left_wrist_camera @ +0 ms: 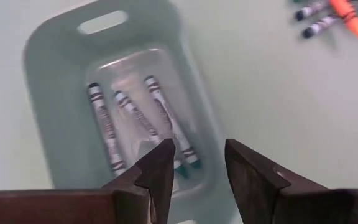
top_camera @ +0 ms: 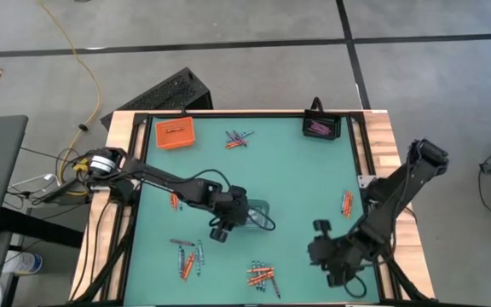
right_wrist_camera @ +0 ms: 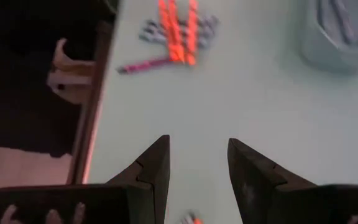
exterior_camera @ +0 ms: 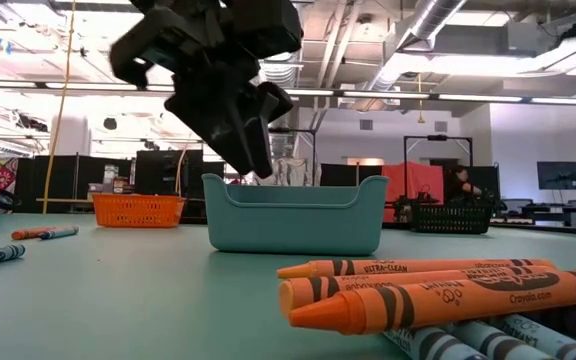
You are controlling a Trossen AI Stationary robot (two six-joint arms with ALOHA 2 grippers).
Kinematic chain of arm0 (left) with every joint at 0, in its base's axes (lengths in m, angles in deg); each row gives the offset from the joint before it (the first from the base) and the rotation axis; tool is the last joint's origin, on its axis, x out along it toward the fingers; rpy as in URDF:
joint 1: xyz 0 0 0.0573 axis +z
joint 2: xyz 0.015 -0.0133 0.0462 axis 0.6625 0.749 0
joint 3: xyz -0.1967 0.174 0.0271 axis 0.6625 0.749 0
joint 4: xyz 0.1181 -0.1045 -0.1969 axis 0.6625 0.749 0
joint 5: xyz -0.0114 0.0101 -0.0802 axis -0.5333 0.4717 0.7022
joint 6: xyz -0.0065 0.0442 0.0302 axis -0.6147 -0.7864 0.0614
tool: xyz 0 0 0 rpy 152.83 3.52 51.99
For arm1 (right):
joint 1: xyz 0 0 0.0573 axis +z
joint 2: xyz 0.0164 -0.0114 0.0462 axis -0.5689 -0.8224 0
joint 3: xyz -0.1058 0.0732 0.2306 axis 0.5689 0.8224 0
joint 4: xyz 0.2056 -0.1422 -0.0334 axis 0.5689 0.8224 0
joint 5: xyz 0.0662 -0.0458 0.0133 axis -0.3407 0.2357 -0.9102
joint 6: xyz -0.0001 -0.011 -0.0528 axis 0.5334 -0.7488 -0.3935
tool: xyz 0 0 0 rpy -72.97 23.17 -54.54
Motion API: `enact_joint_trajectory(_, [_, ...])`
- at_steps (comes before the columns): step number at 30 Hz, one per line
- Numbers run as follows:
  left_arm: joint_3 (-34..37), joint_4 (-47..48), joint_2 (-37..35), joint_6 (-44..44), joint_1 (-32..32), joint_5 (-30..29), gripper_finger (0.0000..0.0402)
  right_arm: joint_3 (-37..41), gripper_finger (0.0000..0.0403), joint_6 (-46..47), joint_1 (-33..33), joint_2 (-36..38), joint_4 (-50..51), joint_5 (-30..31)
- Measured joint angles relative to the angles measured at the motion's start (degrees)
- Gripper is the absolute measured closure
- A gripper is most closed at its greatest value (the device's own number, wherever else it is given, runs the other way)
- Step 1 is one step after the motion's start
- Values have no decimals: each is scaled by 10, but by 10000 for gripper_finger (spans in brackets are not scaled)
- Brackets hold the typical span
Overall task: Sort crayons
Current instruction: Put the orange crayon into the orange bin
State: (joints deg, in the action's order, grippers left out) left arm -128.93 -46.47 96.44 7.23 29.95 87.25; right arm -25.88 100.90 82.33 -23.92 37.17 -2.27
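Left claw (left_wrist_camera: pixel 196 163) hangs spread and empty just above the clear-grey tray (left_wrist_camera: pixel 48 74), which holds three grey-blue crayons (left_wrist_camera: pixel 135 121). Farther off, the orange tray (top_camera: pixel 175 134) holds orange-red crayons; the black tray (top_camera: pixel 322 127), purple-pink ones. Right claw (right_wrist_camera: pixel 197 163) is spread, empty.

Teal-green table (top_camera: pixel 288 170), orange tray (top_camera: pixel 174 134), black tray (top_camera: pixel 322 127), pale grey-blue tray (exterior_camera: pixel 295 214), orange crayons (exterior_camera: pixel 418 290)
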Motion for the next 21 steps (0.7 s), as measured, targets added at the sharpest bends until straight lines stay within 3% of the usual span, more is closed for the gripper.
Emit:
enact_joint_trajectory(11, [0, 1, -10, 4, -66, -21, 269, 0, 250, -127, -20, -100, -178, 43])
enact_joint_trajectory(21, [0, 2, -16, 45, -125, -28, 269, 0, 250, -165, -83, -173, -292, -5])
